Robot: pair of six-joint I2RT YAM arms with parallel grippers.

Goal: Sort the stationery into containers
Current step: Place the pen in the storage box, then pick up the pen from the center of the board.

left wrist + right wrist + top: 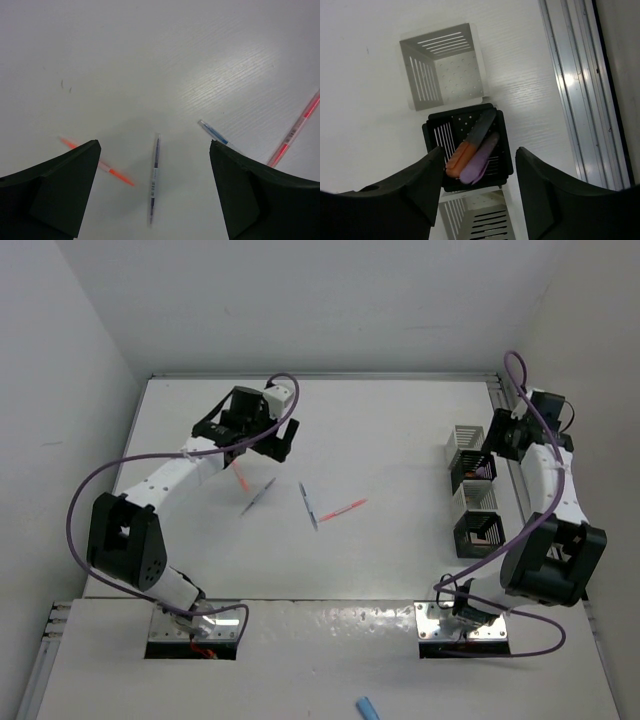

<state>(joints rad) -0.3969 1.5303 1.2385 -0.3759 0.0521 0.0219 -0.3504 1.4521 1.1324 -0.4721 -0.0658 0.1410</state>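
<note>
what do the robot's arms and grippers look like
The left arm and right arm match: white links between blocky black joints, a looping purple cable along each, shiny metal base plates. The fingers are broad matte black wedges.

Bare tabletop (400,430) between pens (308,505) (containers (470,495) rightward)

Blurred orange pen (117,174), half behind a finger (55,195) — pink pen (295,131) cropped at the right edge, lowest white container (482,217) at the bottom.
</note>
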